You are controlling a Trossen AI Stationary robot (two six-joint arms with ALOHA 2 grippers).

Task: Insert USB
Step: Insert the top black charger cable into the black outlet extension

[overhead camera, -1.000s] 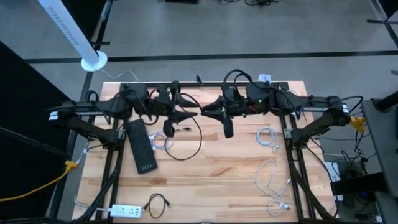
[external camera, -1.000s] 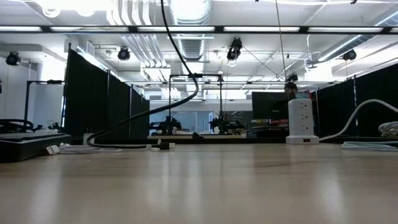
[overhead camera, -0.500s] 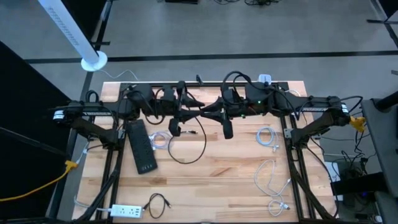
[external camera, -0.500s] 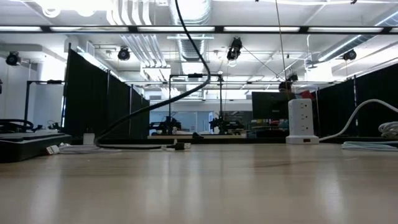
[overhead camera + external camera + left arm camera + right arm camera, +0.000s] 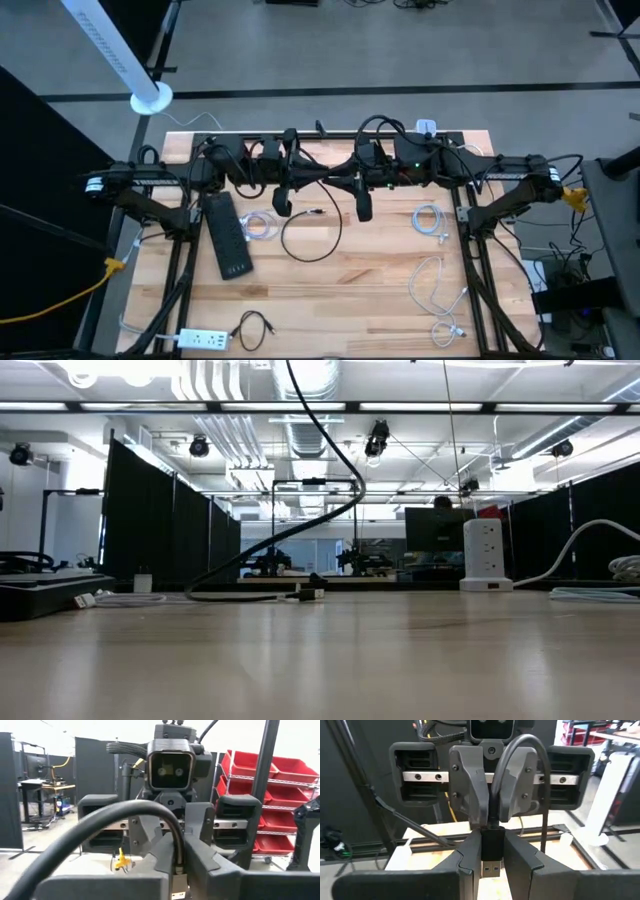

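A black cable (image 5: 310, 235) ends in a USB plug (image 5: 492, 845), black-bodied with a metal tip, held high over the table's far middle. My right gripper (image 5: 492, 862) is shut on the plug. Facing it nose to nose, my left gripper (image 5: 490, 822) is shut on the cable just behind the plug. In the high view the two grippers meet, left (image 5: 322, 181) and right (image 5: 338, 181). The cable arches up, drops, and lies in a loop on the wood, its free end (image 5: 312, 594) resting there. My left gripper pinches the cable right at the plug's back end (image 5: 490, 824) between its two fingers. It comes in level from the table's left. From the hold the cable (image 5: 150, 807) arches up and over, then hangs slack to the table. My right gripper pinches the plug's black body (image 5: 492, 851) between its two fingers, coming level from the table's right. The metal tip (image 5: 492, 870) points down, below the fingers. The plug is lifted clear of the table.
A black power strip (image 5: 228, 235) lies left of the cable loop. White cables (image 5: 430, 220) lie at the right, a white power strip (image 5: 205, 340) and a small black cable (image 5: 252, 328) near the front edge. A white tower socket (image 5: 486, 555) stands at the far right.
My left gripper has moved slightly toward the table's right, beside my right gripper, and has shut on the cable behind the plug. The hanging cable has swung along, and its loop and free end have slid rightward on the table.
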